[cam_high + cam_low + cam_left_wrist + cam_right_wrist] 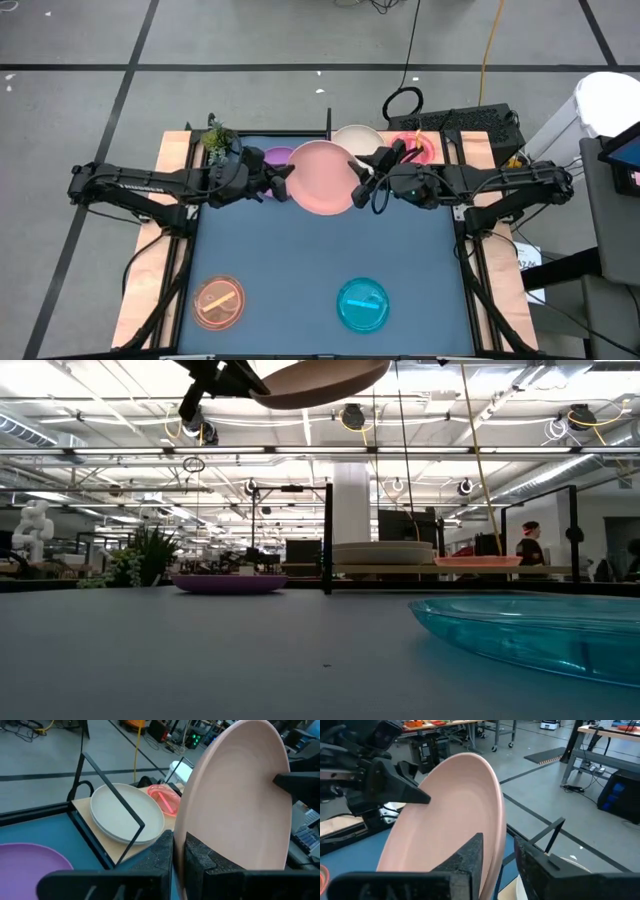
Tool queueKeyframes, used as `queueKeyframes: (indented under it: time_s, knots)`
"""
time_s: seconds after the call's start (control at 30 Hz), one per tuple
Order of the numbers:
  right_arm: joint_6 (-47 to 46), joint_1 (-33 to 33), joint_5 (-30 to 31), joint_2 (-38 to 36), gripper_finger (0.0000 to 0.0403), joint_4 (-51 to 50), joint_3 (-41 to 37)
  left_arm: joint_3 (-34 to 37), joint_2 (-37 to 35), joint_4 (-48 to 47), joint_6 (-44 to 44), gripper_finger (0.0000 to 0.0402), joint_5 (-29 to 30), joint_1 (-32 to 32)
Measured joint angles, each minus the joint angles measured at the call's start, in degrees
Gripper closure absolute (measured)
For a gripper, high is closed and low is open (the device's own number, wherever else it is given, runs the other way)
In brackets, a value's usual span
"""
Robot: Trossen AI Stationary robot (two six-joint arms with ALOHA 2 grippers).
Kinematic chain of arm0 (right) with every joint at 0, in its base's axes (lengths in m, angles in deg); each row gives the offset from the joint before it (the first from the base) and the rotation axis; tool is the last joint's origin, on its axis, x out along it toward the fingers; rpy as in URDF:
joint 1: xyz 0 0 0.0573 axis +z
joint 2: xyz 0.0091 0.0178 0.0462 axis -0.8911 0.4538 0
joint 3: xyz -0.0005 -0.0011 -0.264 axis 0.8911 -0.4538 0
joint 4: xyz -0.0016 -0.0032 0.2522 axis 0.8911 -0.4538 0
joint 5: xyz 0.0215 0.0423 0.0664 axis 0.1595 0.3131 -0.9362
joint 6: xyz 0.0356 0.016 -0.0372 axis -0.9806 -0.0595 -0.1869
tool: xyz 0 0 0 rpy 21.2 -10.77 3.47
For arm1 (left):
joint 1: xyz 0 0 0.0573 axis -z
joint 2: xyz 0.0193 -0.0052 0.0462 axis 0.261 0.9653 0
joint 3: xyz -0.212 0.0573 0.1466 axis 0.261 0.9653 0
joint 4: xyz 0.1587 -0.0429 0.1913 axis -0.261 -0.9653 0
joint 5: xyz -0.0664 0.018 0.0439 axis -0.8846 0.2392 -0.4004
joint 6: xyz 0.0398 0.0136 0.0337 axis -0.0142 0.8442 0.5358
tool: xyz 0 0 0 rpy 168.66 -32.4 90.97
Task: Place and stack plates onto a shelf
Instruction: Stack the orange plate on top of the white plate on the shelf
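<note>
cyan dish (535, 630) foremost, low view

Purple plate (277, 157) half under the left arm; cyan dish (540, 635) cut off at the frame edge.

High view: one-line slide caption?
The left end effector holds the pink plate aloft beside the shelf, the right one open around its rim.

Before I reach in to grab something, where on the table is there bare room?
Free: the blue mat between the held pink plate and the orange dish and cyan dish. Crowded: the back, with both grippers, purple plate and shelf.
</note>
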Motion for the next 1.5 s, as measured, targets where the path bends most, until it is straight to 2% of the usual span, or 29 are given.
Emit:
queueKeyframes:
  time_s: [0.23,0.47,0.77,0.87,1.1,1.2,1.4,1.5]
  knots:
    - [2.33,-0.81,0.30,0.00,0.0319,0.02,0.00,0.00,0.00,0.00,-0.30,0.0376,0.47,-0.07]
    - [2.04,-0.81,1.11,0.00,0.0391,0.17,0.00,-0.02,0.00,0.07,-0.54,0.0375,0.41,0.00]
    - [-2.91,-1.50,1.61,-0.09,0.0399,-0.72,-0.02,-0.02,0.00,1.82,1.41,0.0370,-2.23,0.00]
    - [-4.84,-1.99,1.56,-0.09,0.0401,-1.50,-0.11,-0.02,-0.05,3.22,1.59,0.0336,-3.69,0.12]
    - [-10.45,-2.28,0.50,-0.48,0.0402,-4.77,-0.11,-0.13,-0.30,3.34,-0.16,0.0204,-3.67,-1.23]
    - [-13.49,-2.27,0.29,-1.32,0.0402,-7.17,-0.11,-0.13,-1.14,3.29,-0.12,0.0166,-3.65,-2.32]
    - [-19.68,-2.26,0.33,-4.32,0.0403,-13.45,-0.11,-0.11,-4.47,2.97,0.79,0.0150,-3.65,-5.25]
    - [-24.04,-2.25,0.32,-6.35,0.0403,-17.73,-0.11,-0.11,-6.11,2.12,0.97,0.0149,-5.99,-7.30]
